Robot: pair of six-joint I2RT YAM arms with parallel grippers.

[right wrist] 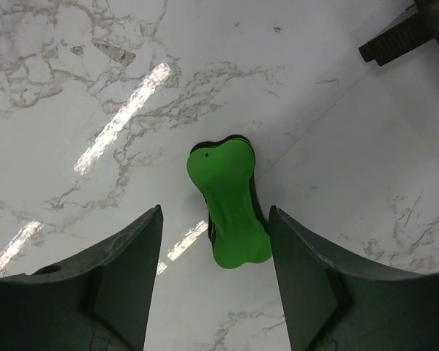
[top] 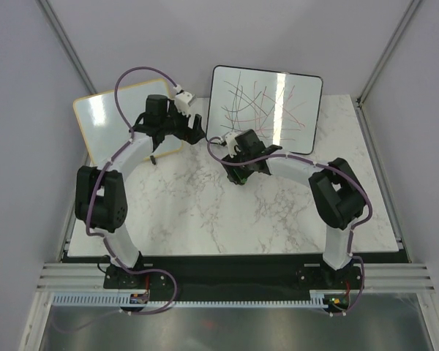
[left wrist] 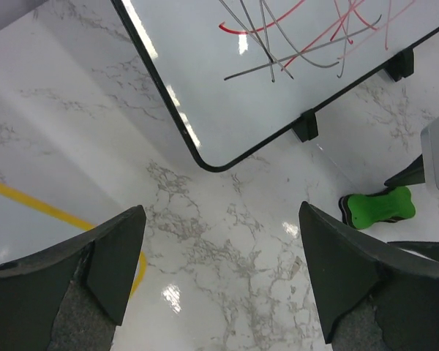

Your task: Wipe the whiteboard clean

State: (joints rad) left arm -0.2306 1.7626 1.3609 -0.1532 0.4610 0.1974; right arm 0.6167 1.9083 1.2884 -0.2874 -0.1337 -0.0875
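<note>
The whiteboard (top: 267,110) has a thin black frame and leans upright at the back of the table, covered in red and black lines. It also shows in the left wrist view (left wrist: 278,58), standing on two black feet. A green bone-shaped eraser (right wrist: 230,201) lies flat on the marble in front of it, also seen in the left wrist view (left wrist: 377,207). My right gripper (right wrist: 216,270) is open just above the eraser, one finger on each side of its near end, not touching it. My left gripper (left wrist: 223,270) is open and empty over bare marble, left of the whiteboard's lower corner.
A second white board with a yellow frame (top: 121,121) leans at the back left, under my left arm; its edge shows in the left wrist view (left wrist: 29,201). The marble table top (top: 205,212) spreads in front of both boards.
</note>
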